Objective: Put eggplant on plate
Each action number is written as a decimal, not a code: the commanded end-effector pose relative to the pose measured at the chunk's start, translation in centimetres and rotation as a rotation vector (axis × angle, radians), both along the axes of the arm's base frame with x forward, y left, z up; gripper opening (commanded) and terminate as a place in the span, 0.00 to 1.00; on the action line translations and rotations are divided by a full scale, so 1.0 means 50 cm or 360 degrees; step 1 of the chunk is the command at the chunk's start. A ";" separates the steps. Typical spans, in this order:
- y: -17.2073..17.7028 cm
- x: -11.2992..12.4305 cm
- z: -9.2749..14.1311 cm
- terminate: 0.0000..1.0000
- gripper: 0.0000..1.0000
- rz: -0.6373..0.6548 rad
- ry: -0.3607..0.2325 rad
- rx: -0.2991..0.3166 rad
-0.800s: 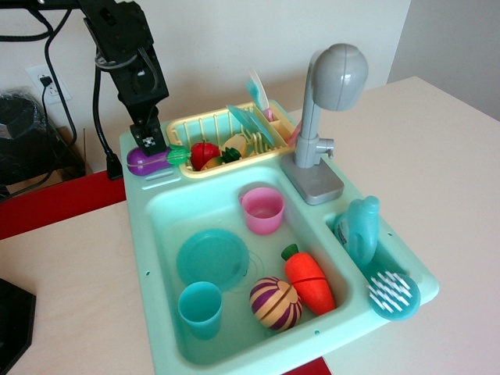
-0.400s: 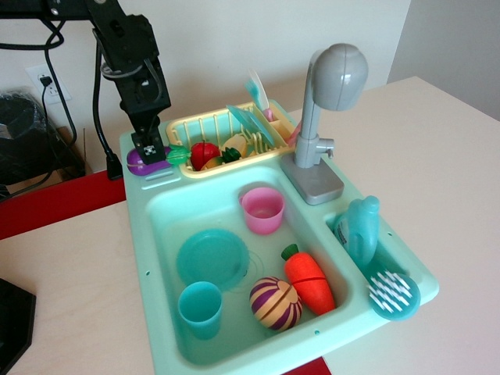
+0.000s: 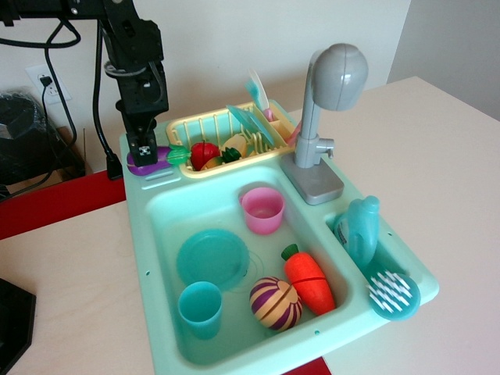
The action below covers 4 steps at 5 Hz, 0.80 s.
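The purple eggplant [image 3: 158, 158] with its green cap lies on the back left ledge of the teal toy sink [image 3: 148, 234], next to the yellow dish rack. My black gripper [image 3: 144, 150] is lowered onto the eggplant's left half, fingers pointing down and covering part of it. The jaws look open around it, and the eggplant still rests on the ledge. The round teal plate [image 3: 212, 257] lies flat in the sink basin, front left of centre, with nothing on it.
In the basin are a pink cup [image 3: 262, 209], a teal cup [image 3: 200, 308], a striped onion [image 3: 275, 303] and an orange carrot [image 3: 308, 279]. The yellow rack [image 3: 205, 123] holds upright teal plates and toy food. A grey faucet [image 3: 324, 117] stands at the back right.
My gripper has moved slightly left and down onto the eggplant. The eggplant and everything in the basin have stayed put.
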<state>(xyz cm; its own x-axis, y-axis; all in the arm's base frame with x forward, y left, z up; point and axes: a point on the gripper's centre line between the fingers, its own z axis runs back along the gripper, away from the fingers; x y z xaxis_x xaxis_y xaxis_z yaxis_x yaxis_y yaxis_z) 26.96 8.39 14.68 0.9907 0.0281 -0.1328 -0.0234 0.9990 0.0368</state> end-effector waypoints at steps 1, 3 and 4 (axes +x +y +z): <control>0.006 0.002 -0.024 0.00 1.00 0.0045 -0.0035 0.0057; -0.001 -0.010 -0.050 0.00 0.00 0.0059 -0.0171 0.0123; 0.002 -0.021 -0.047 0.00 0.00 0.0080 -0.0231 0.0128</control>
